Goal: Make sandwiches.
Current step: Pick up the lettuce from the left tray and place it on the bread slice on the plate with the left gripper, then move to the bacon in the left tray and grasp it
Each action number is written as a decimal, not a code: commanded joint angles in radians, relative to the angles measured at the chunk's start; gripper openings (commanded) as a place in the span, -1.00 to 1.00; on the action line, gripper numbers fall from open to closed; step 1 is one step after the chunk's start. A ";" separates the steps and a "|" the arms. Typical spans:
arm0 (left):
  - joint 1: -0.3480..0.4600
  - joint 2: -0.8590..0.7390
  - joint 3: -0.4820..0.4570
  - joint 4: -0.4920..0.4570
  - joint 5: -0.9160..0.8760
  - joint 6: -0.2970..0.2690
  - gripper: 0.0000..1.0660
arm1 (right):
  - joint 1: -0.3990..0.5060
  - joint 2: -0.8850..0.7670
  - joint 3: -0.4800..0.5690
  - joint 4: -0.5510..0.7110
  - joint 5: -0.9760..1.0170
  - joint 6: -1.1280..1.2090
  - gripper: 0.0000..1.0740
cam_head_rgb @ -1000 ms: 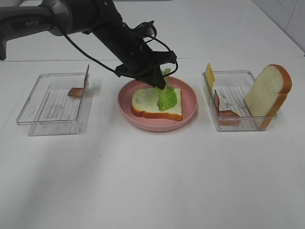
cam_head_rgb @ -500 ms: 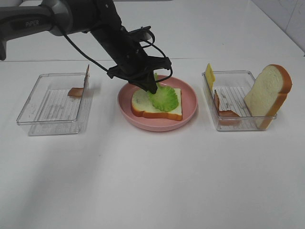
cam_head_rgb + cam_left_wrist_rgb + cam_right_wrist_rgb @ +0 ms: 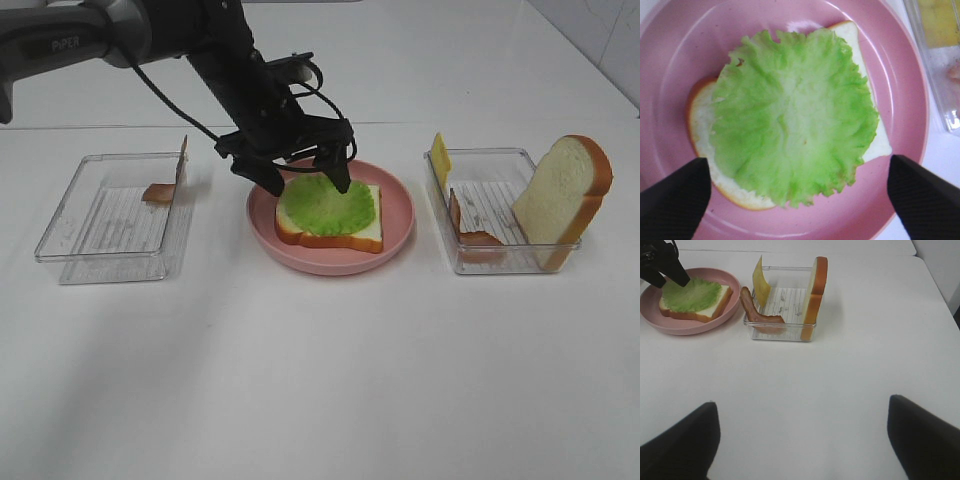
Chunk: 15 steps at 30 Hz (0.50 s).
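A white bread slice (image 3: 361,233) with orange-brown crust lies on the round pink plate (image 3: 398,208), and a ruffled green lettuce leaf (image 3: 326,207) lies flat on it. It also shows in the left wrist view (image 3: 795,135) and the right wrist view (image 3: 690,294). My left gripper (image 3: 304,180) is open just above the lettuce, holding nothing. A second bread slice (image 3: 562,195) stands on edge in the right clear tray (image 3: 500,262), with a yellow cheese slice (image 3: 440,158) and a bacon strip (image 3: 468,230). My right gripper (image 3: 805,440) is open and empty, out of the exterior high view.
A clear tray (image 3: 70,255) at the left holds one bacon piece (image 3: 158,192). The white table (image 3: 320,380) extends toward the front. The left arm (image 3: 150,35) reaches in from the upper left.
My left gripper has let go of the lettuce, which now lies spread flat on the bread, and its jaws have opened. The right side has not changed.
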 commanded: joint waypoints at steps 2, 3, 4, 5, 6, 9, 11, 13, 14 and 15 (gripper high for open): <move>-0.004 -0.016 -0.074 0.094 0.121 -0.049 0.91 | 0.002 -0.020 0.001 -0.006 -0.003 0.000 0.53; -0.004 -0.016 -0.125 0.131 0.195 -0.063 0.91 | 0.002 -0.020 0.001 -0.006 -0.003 0.000 0.53; -0.004 -0.016 -0.145 0.138 0.227 -0.066 0.91 | 0.002 -0.020 0.001 -0.006 -0.003 0.000 0.53; -0.004 -0.016 -0.145 0.138 0.227 -0.066 0.91 | 0.002 -0.020 0.001 -0.006 -0.003 0.000 0.53; -0.004 -0.021 -0.180 0.134 0.225 -0.083 0.91 | 0.002 -0.020 0.001 -0.006 -0.003 0.000 0.53; -0.004 -0.047 -0.187 0.094 0.225 -0.085 0.91 | 0.002 -0.020 0.001 -0.006 -0.003 0.000 0.53; -0.004 -0.070 -0.179 0.088 0.225 -0.082 0.91 | 0.002 -0.020 0.001 -0.006 -0.003 0.000 0.53; 0.001 -0.084 -0.173 0.096 0.225 -0.078 0.91 | 0.002 -0.020 0.001 -0.006 -0.003 0.000 0.53; 0.007 -0.116 -0.152 0.123 0.225 -0.072 0.91 | 0.002 -0.020 0.001 -0.006 -0.003 0.000 0.53; 0.018 -0.135 -0.140 0.145 0.225 -0.069 0.91 | 0.002 -0.020 0.001 -0.006 -0.003 0.000 0.53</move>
